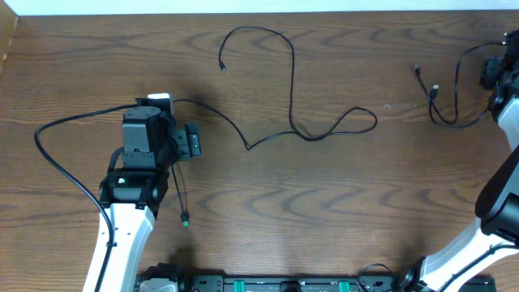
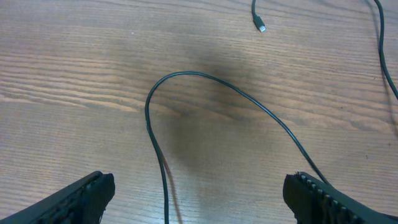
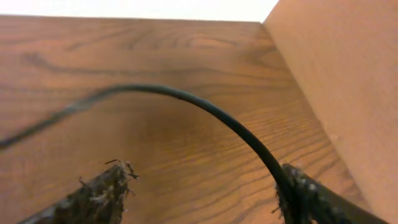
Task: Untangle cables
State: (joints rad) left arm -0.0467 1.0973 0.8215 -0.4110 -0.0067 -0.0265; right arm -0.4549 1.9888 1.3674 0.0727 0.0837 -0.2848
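Both our arms wear white shells on the long links and black housings at the joints. The left arm [image 1: 122, 235] carries a small green light [image 1: 122, 180] on its black block; the right arm [image 1: 462, 253] matches. The left claw [image 2: 199, 198] has black ribbed fingers [image 2: 317, 196]. The right claw [image 3: 202, 193] has dark, frayed pads [image 3: 102, 190].

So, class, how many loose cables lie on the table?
2 for certain: the middle cable loops across the centre; the right cable lies at the far right. A green-tipped cord by the left arm is the middle cable's other end.
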